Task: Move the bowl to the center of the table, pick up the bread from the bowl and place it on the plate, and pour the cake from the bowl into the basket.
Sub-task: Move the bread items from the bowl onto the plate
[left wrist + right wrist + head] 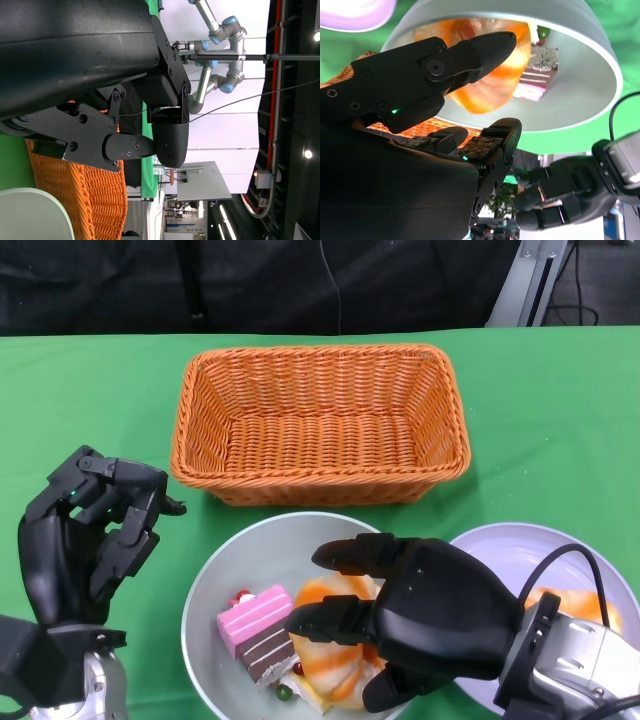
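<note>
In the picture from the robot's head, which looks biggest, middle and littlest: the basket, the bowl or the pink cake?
1. Basket, biggest.
2. Bowl, next, though the right hand hides part of it and the picture's edge cuts it off.
3. Pink cake, clearly littlest.

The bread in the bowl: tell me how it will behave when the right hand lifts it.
The bread looks glossy and rounded, so it may slip between the right hand's fingers. It looks like a light toy, probably firm rather than floppy. It lies against the cake in the bowl, so lifting it could nudge the cake.
</note>
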Motion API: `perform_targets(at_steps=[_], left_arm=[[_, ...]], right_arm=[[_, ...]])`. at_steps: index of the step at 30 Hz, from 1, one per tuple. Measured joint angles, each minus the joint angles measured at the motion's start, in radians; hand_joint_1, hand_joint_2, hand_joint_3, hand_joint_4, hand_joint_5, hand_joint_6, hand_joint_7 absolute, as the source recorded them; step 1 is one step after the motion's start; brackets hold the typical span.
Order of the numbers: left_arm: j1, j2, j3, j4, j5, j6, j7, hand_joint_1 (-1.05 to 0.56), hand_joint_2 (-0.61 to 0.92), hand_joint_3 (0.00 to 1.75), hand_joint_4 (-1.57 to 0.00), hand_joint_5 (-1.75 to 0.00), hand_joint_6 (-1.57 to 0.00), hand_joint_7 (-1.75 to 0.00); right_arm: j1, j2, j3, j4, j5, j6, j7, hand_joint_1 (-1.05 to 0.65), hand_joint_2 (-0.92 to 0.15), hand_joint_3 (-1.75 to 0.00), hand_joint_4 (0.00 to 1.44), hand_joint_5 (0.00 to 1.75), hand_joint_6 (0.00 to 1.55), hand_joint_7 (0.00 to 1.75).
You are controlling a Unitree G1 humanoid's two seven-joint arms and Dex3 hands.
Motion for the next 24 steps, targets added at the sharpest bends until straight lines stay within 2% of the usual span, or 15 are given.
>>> perform_targets(at_steps=[15, 24], left_arm=[[0.012, -0.007, -0.002, -0.001, 0.016, -0.008, 0.001, -0.14, 0.92, 0.38, -0.81, -1.43, -0.87, -1.1], [0.025, -0.014, -0.004, -0.008, 0.025, -0.012, 0.006, -0.15, 0.92, 0.37, -0.81, -1.43, -0.85, -1.1]], right_arm=[[-0.026, -0.001, 0.039, 0.02, -0.003, 0.013, 0.033, -0.9, -0.92, -0.01, 0.67, 0.01, 0.57, 0.01], [-0.078, 0.001, 0.069, 0.138, -0.019, 0.017, -0.011, -0.84, -0.92, -0.01, 0.68, 0.01, 0.59, 0.01]])
